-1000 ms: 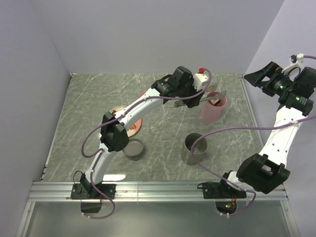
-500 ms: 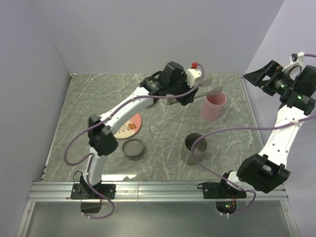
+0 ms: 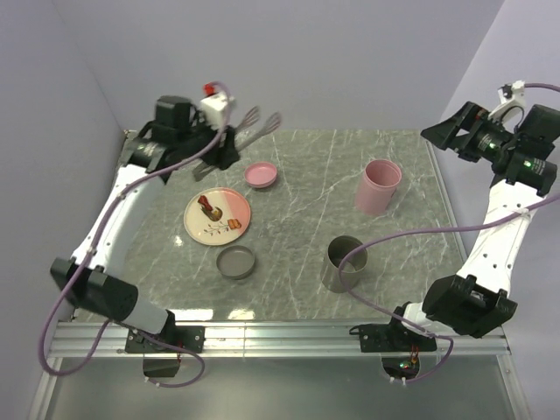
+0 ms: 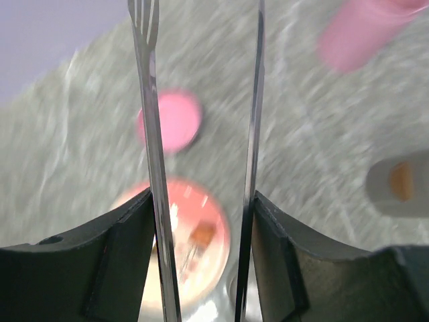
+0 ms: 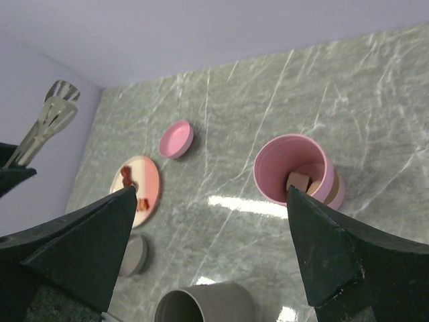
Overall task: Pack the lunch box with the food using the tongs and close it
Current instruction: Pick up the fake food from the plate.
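My left gripper (image 3: 222, 145) is up in the upper left of the top view, closed on the tongs (image 3: 254, 128). Both slim arms of the tongs run between my fingers (image 4: 114, 258), which press on them from outside. The two arms are apart, not squeezed together, and their tips point toward the back wall and hang in the air, touching nothing.

Below the tongs sits the plate (image 3: 197, 229), left of centre. The food (image 3: 208, 206) lies on it: a dark lump near the far rim and some orange bits (image 3: 234, 225) toward the near right. My left wrist view is smeared, so I can only make out orange blobs on the plate there.

The pink lid (image 3: 262, 175) lies just beyond the plate, apart from it. The pink cup (image 3: 378, 185) stands upright, right of centre and well away from the plate. From my right wrist, what looks like a tan piece (image 5: 297, 181) sits inside it. The grey cup (image 3: 346, 262) stands nearer the bases, and the grey lid (image 3: 236, 262) lies just below the plate.

My right gripper (image 3: 446, 136) hangs high at the upper right, jaws wide, holding nothing.
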Tool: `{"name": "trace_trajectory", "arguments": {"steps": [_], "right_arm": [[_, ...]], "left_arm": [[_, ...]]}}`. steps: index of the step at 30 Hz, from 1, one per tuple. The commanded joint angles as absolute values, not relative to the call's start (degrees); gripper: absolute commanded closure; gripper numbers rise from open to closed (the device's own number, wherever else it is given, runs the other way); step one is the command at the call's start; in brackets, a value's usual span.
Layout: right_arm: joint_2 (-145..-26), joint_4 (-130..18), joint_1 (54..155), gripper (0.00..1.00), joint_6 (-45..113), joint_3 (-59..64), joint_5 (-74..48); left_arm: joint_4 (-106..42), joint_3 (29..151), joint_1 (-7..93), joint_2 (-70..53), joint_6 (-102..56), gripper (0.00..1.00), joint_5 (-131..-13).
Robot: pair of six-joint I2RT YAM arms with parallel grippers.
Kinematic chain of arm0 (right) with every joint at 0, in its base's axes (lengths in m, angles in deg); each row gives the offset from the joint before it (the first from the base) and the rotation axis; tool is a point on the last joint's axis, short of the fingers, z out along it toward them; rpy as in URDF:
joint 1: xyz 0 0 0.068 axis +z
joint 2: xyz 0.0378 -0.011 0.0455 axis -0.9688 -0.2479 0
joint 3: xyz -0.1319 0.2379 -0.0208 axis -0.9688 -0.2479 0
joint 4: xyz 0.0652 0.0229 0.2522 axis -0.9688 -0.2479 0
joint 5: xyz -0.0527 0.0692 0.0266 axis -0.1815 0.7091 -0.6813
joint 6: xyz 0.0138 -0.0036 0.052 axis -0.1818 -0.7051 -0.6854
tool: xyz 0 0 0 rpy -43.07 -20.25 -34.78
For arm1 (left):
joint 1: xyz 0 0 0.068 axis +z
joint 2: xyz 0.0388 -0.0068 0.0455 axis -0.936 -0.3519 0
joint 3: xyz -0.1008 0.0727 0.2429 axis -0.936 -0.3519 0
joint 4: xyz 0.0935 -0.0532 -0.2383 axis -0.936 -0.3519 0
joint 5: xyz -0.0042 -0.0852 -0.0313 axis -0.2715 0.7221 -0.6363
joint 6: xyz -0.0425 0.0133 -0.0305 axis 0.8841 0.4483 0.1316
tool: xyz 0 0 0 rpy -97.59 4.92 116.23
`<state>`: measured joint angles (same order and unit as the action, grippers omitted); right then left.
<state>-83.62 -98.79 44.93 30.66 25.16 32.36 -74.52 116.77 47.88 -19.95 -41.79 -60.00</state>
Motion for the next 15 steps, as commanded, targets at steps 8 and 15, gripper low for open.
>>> {"name": "trace_trajectory", "arguments": {"steps": [8, 15], "right_arm": [[-80.99, -97.19, 50.16, 0.00, 34.11, 18.94, 28.32], [-81.26, -98.32, 50.42, 0.00, 34.99, 20.61, 28.15]], "left_arm": [[-77.73, 90.69, 68.07, -3.05, -44.54, 0.40, -63.39], [-78.08, 80.46, 71.86, 1.62, -42.96, 0.39, -68.57]]}}
